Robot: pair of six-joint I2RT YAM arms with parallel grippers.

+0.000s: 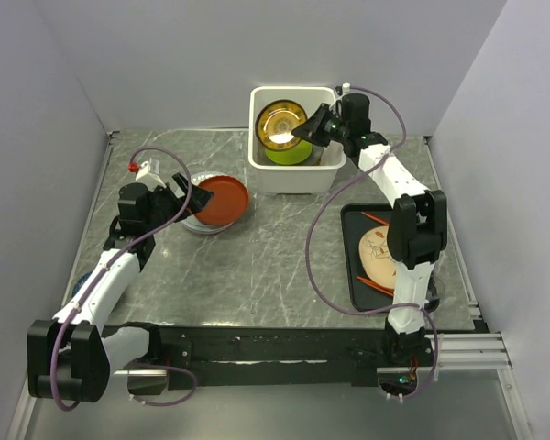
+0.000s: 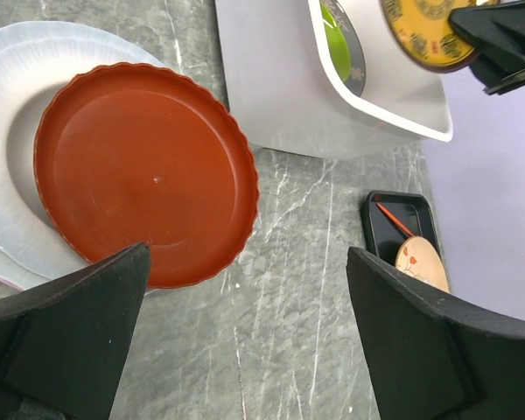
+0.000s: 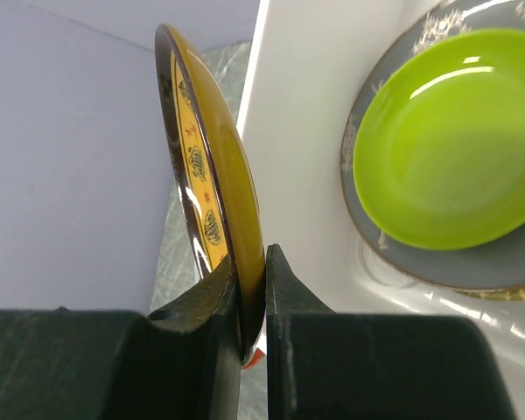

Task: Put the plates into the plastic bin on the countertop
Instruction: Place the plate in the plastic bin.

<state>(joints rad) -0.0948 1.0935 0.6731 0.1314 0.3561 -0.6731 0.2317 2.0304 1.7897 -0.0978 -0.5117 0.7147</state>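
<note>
The white plastic bin (image 1: 291, 170) stands at the back of the grey marble countertop (image 1: 275, 266). In it lie a lime green plate (image 3: 451, 157) on a grey patterned plate (image 3: 472, 258). My right gripper (image 3: 252, 302) is shut on the rim of a yellow-gold patterned plate (image 1: 281, 126) and holds it on edge above the bin. My left gripper (image 2: 245, 332) is open and empty, just left of a red-brown plate (image 2: 144, 171) that rests on a white plate (image 2: 17, 114). A cream plate (image 1: 378, 257) lies in a black tray.
The black rectangular tray (image 1: 353, 275) with orange-red chopsticks sits at the right, beside my right arm. Lilac walls close in the back and both sides. Bare countertop lies between the red-brown plate and the tray.
</note>
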